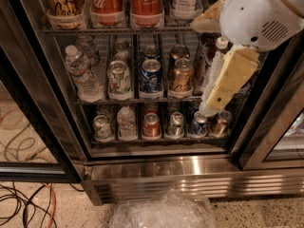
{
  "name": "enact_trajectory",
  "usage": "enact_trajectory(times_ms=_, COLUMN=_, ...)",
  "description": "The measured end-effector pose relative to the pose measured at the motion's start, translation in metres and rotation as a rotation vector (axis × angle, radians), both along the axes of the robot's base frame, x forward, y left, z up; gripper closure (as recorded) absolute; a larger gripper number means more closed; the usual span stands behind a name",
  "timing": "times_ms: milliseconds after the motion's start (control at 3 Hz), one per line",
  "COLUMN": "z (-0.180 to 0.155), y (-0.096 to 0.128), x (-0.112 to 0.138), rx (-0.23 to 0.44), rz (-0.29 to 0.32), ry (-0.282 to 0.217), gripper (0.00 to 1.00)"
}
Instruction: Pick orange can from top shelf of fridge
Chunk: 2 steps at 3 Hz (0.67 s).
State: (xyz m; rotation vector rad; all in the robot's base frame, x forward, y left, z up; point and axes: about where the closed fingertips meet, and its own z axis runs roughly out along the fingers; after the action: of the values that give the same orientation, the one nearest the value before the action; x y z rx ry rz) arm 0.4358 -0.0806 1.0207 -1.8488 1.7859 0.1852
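Camera view: orange can (64,3) cropped; gripper (217,95) at right hides bottles (206,63).

orange can (64,4) left on top shelf (118,31), tool (226,80) at right

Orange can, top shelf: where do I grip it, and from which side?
Grip the orange can mid-body, coming straight in from the front: it stands upright, with the fridge frame left and a Coke can right. The hand hangs right of centre, its fingers lower than the can.
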Motion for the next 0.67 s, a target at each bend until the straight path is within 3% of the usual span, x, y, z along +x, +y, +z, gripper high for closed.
enact_trajectory(times_ms=333, z=-0.002, y=0.015, x=0.000, rx=0.044, rz=-0.038, ry=-0.026, gripper=0.00)
enact_trajectory(times_ms=667, z=-0.011, y=0.049, x=0.005, rx=0.116, rz=-0.106, ry=-0.064, gripper=0.00)
